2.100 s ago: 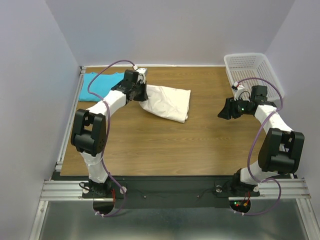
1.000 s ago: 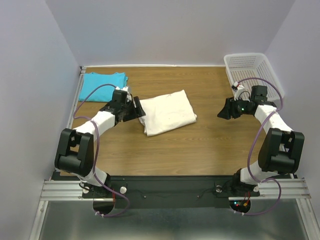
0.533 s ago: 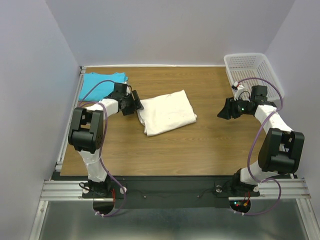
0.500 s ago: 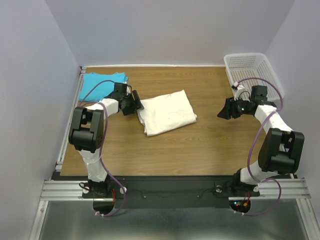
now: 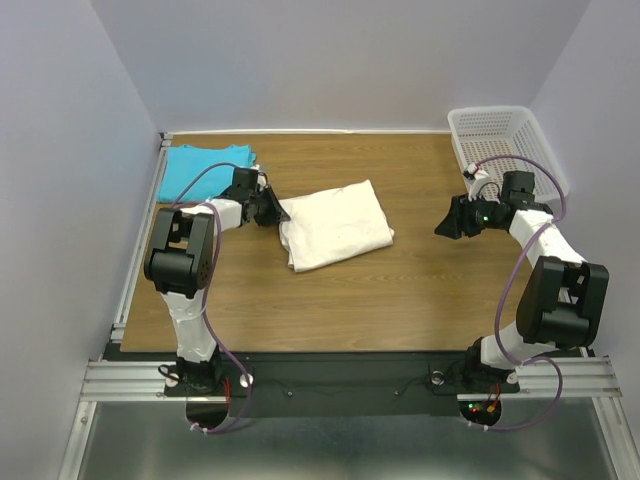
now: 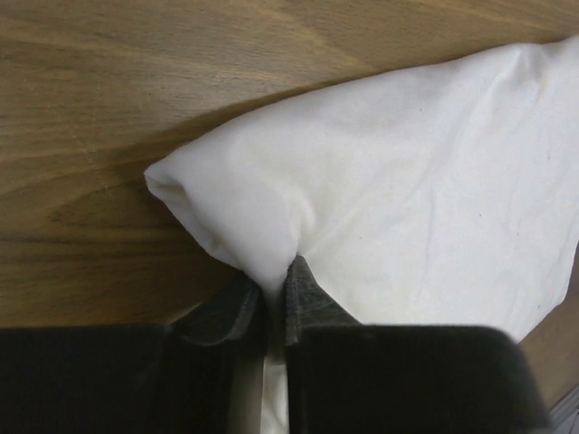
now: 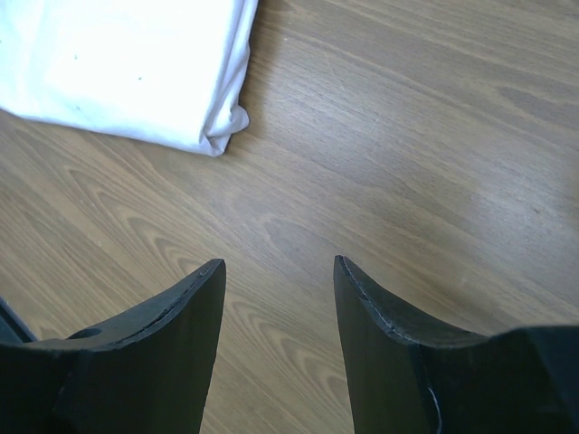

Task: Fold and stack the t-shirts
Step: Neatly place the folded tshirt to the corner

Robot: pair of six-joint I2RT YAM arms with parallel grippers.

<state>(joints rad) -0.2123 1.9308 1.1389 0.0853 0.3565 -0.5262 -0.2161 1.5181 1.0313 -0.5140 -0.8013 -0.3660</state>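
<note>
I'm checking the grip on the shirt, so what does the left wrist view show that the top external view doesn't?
Only the left wrist view shows the pinch itself: the left claw shut on a folded corner of the cream t-shirt. Only the top external view shows the turquoise t-shirt in the far left corner, the white perforated basket at the far right, and the right claw hovering apart from the cloth. Both show the cream t-shirt folded on the wooden table.
</note>
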